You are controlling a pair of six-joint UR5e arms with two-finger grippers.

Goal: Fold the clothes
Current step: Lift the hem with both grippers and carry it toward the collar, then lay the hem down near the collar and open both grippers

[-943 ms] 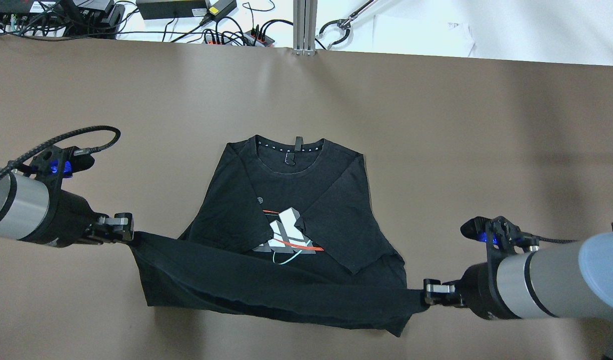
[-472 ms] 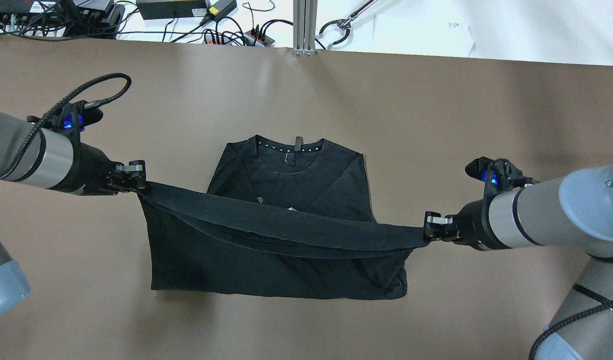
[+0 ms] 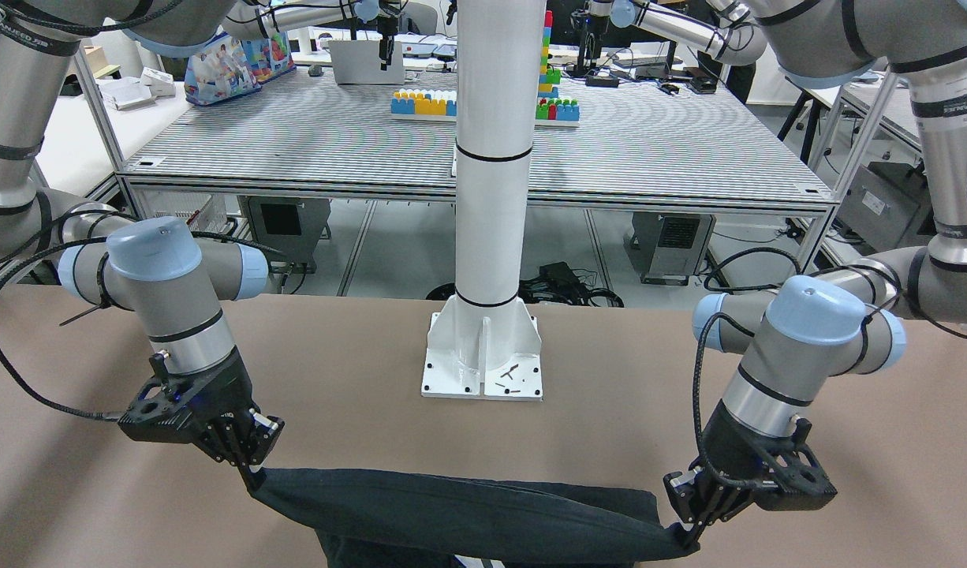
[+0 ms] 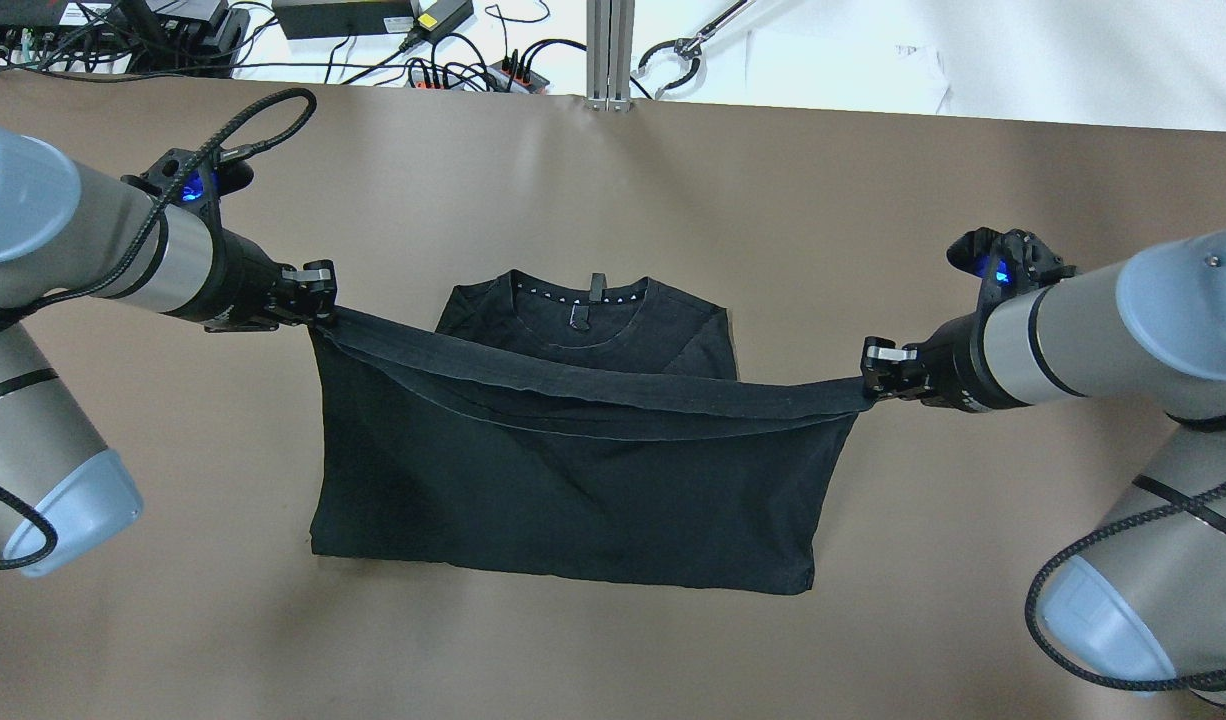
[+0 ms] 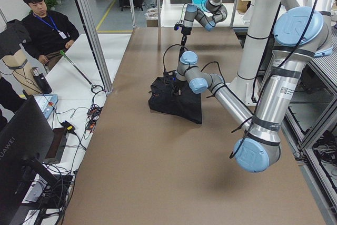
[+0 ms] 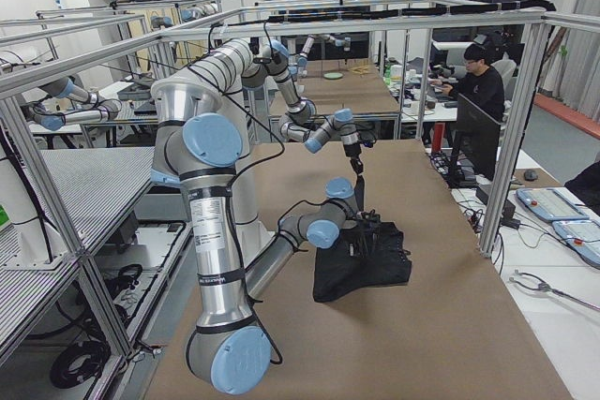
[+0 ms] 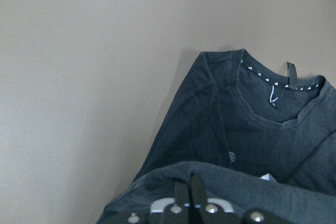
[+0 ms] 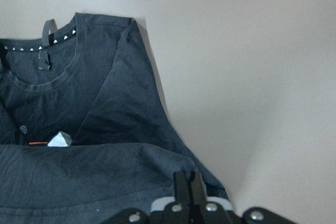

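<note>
The clothes (image 4: pixel 573 480) are a black T-shirt lying flat on the brown table, its collar (image 4: pixel 593 300) at the far side. Its bottom hem is lifted and stretched taut between both grippers, above the chest and just short of the collar. My left gripper (image 4: pixel 318 300) is shut on the hem's left corner, and my right gripper (image 4: pixel 870 375) is shut on the right corner. The front-facing view shows the clothes (image 3: pixel 468 513) hanging between the left gripper (image 3: pixel 688 536) and the right gripper (image 3: pixel 251 469). Both wrist views look over pinched fabric to the collar (image 7: pixel 273 95) (image 8: pixel 47 40).
A white pillar stands on a base plate (image 3: pixel 483 363) at the robot's side of the table. Cables and power supplies (image 4: pixel 423 50) lie beyond the far edge. A person (image 5: pixel 42 30) sits off that far side.
Both grippers have carried the hem away from the robot toward the collar. The folded-over layer now covers the chest print and sleeves that showed earlier.
</note>
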